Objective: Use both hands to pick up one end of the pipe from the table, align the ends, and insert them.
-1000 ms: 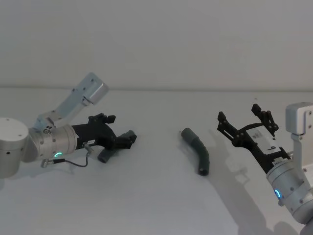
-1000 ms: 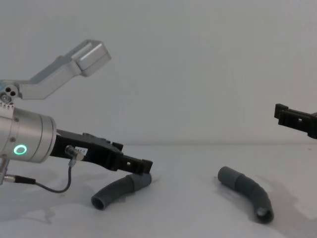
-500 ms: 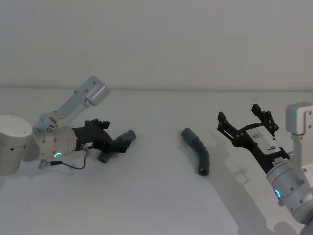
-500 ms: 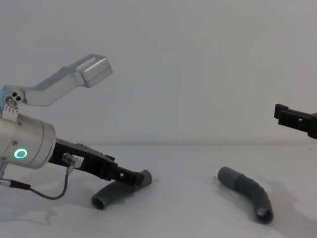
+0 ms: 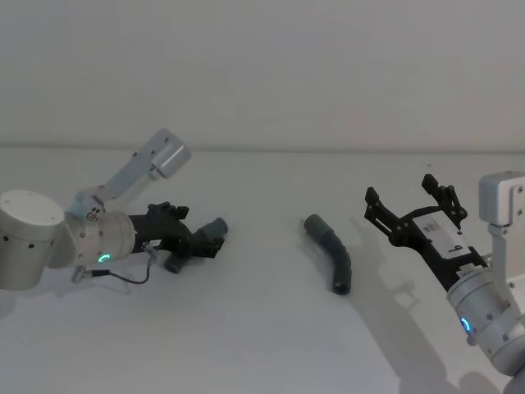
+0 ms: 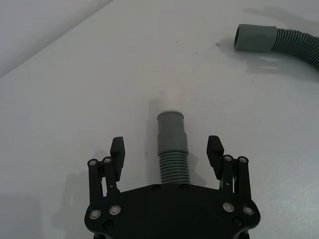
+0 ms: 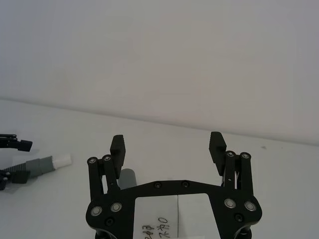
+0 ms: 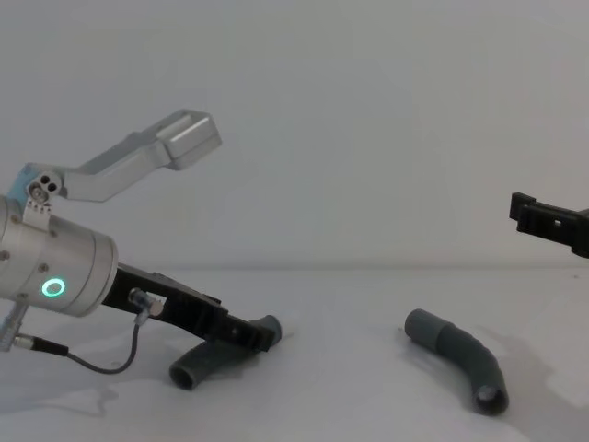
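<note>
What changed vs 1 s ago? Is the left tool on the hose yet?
The left tool dropped and drew back slightly toward the robot. Its open fingers now straddle the left hose piece just behind the cuff, not closed on it yet. That piece has not visibly shifted. The right tool is open and hovers where it was, and the right hose piece is unmoved on the table.

The left gripper (image 8: 248,333) sat low at the far end of the left hose piece (image 8: 204,360) on the desk (image 8: 350,391). The right hose piece (image 8: 460,354) lay well apart, with the right gripper (image 8: 552,224) higher, at the right edge.
</note>
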You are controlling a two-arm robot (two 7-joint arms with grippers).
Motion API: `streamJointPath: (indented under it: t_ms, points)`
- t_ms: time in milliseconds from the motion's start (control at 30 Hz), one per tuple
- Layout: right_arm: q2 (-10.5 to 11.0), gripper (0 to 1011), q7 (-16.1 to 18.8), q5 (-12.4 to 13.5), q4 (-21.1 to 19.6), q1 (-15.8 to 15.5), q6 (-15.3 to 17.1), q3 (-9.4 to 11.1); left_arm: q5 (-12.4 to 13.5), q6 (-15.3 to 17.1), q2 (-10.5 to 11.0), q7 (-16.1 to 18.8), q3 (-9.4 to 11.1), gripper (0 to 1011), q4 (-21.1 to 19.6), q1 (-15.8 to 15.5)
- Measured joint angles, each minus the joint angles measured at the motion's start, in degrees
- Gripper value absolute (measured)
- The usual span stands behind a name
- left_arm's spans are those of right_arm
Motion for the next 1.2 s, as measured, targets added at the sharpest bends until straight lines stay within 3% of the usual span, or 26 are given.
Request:
streamJointPath:
  t_ms: [1200]
  points:
    - [0.0, 1001, 0.0, 0.0, 0.0, 0.0, 0.0, 0.0, -0.5, 3.5, -1.6, -1.3, 1.1, 1001, 2.5, -2.1]
